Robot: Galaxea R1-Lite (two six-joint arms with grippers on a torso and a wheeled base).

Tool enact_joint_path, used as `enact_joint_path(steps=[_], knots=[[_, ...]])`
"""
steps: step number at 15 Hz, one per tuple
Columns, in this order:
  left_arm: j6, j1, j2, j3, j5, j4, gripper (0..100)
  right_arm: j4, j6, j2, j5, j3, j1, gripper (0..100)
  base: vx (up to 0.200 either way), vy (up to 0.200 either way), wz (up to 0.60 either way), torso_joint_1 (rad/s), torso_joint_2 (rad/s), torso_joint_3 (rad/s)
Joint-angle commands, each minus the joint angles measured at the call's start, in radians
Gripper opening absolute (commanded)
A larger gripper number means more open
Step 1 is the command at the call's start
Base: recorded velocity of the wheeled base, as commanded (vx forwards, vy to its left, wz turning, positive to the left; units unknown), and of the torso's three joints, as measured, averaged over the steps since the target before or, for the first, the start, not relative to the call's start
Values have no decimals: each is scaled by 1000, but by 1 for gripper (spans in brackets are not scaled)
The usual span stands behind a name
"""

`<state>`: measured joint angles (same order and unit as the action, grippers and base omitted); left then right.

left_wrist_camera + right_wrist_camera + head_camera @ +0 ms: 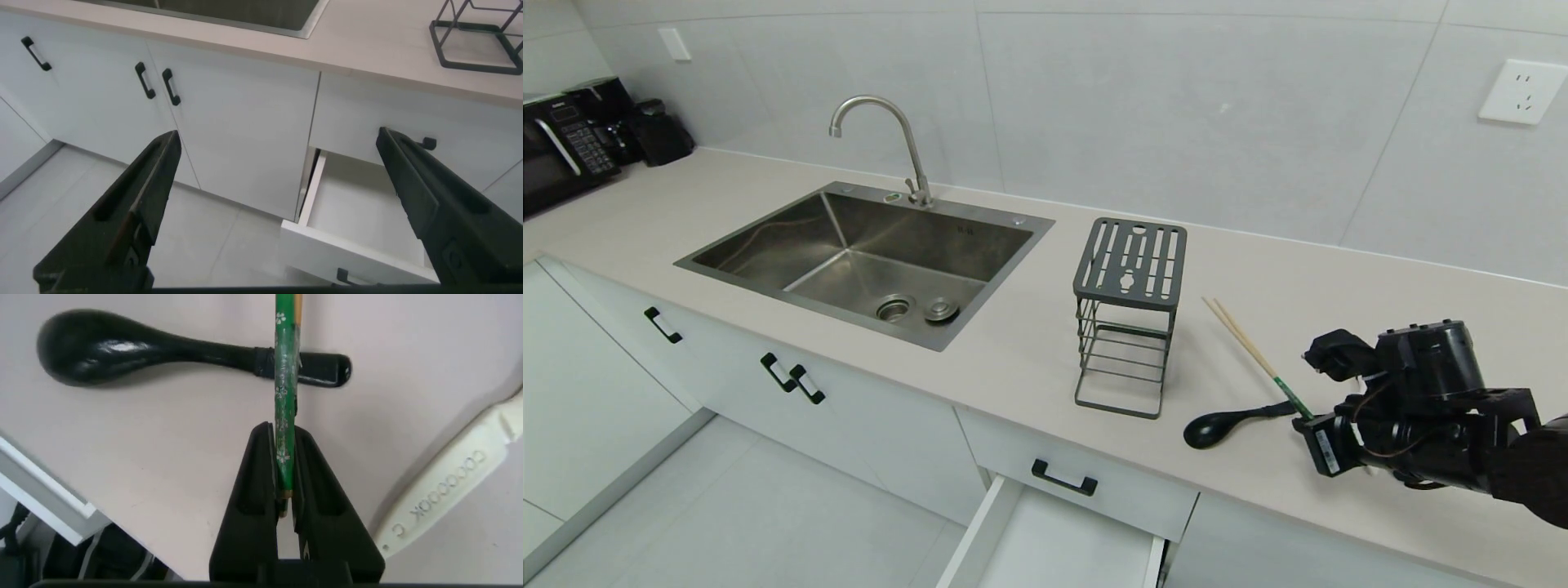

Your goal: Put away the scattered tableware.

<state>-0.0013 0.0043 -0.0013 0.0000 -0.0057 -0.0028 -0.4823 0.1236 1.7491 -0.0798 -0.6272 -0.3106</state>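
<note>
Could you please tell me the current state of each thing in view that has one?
Right gripper, shut on the chopsticks at the green end.
Left gripper, open, empty.
Chopsticks, gripped, crossing over the spoon handle.
Spoon, lying free on the counter.
Drawer, pulled open.
Rack, upright, empty.
Faucet, no water running.
Sink, empty.

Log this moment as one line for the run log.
right gripper: shut on chopsticks at green end | chopsticks: crossing handle of black spoon on counter | left gripper: open, before open drawer
</note>
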Motion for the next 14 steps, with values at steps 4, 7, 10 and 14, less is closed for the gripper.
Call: enact_joint_path(steps=[4, 7, 10, 14], knots=[[0, 0, 1, 0, 0, -2, 100, -1, 4, -237, 26, 139, -8, 0, 0, 0, 0, 0, 0, 0], [0, 0, 1, 0, 0, -2, 100, 1, 57, -362, 45, 208, -10, 0, 0, 0, 0, 0, 0, 0], [0, 0, 1, 0, 0, 0, 100, 1, 103, -461, 64, 248, -10, 0, 0, 0, 0, 0, 0, 0], [0, 0, 1, 0, 0, 0, 100, -2, 136, -557, 91, 268, -11, 0, 0, 0, 0, 0, 0, 0]])
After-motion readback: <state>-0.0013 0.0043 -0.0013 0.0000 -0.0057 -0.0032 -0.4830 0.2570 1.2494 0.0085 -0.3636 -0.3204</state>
